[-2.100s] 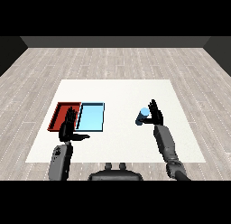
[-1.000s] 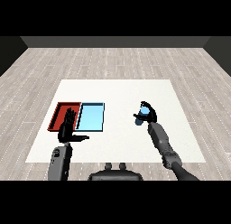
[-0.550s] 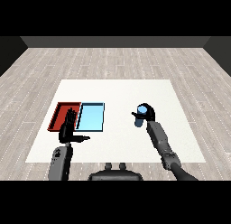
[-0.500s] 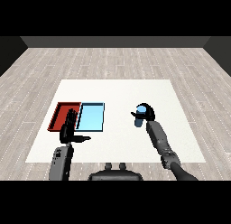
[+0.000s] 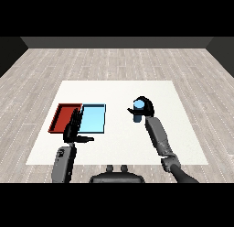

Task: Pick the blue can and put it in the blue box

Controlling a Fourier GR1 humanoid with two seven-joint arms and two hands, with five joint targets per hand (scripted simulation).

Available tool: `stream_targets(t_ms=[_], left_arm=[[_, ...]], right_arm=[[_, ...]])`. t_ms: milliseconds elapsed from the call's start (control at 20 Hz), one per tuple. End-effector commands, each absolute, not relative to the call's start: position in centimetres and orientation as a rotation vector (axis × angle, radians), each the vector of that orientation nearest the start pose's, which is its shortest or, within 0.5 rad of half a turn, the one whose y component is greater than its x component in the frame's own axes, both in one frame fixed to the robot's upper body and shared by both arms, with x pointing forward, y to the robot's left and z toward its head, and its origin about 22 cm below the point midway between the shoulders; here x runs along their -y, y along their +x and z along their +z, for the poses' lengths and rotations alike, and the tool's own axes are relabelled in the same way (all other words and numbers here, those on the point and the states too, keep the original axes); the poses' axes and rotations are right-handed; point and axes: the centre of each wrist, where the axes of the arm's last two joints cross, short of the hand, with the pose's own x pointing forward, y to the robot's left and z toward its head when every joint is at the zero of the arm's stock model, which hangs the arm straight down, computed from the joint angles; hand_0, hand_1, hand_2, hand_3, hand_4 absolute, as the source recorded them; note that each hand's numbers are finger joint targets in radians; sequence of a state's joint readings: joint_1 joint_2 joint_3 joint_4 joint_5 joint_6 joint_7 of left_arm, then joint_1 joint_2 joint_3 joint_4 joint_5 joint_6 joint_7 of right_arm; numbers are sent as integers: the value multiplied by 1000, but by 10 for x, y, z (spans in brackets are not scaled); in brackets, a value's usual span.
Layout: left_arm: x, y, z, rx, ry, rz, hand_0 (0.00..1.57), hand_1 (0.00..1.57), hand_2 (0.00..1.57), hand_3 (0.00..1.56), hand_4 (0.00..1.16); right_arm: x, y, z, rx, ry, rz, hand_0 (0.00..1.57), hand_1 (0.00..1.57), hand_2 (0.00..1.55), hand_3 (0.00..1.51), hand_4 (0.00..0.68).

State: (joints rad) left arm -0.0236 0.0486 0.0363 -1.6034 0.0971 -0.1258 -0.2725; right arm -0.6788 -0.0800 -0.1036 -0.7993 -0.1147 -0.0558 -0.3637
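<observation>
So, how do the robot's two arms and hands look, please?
Both forearms are grey, rounded segments ending in black hands with slim fingers and a thumb: the left hand and the right hand. No cables or sleeves are visible.

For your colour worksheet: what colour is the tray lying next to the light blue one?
Red. The tray lies left of the light blue tray, best seen in the head view.

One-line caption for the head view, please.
Right hand curled round the blue can, right of the light blue tray; left hand open.
</observation>
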Motion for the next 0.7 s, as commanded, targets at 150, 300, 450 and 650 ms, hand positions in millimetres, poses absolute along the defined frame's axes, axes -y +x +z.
stream_targets(t_ms=[150,300,450,650], left_arm=[[-214,254,7,1806,-253,-20,0,0,0,0,0],[-202,257,15,1782,-320,-23,0,0,0,0,0],[-199,258,16,1782,-321,-21,0,0,0,0,0],[-195,261,15,1749,-389,-7,0,0,0,0,0]], right_arm=[[168,380,44,1873,114,80,1479,1479,1454,1430,641],[158,355,44,1874,118,73,1479,1479,1454,1430,641],[154,326,57,1862,153,64,1479,1479,1454,1430,641],[150,323,46,1857,129,76,1493,1493,1468,1443,631]])
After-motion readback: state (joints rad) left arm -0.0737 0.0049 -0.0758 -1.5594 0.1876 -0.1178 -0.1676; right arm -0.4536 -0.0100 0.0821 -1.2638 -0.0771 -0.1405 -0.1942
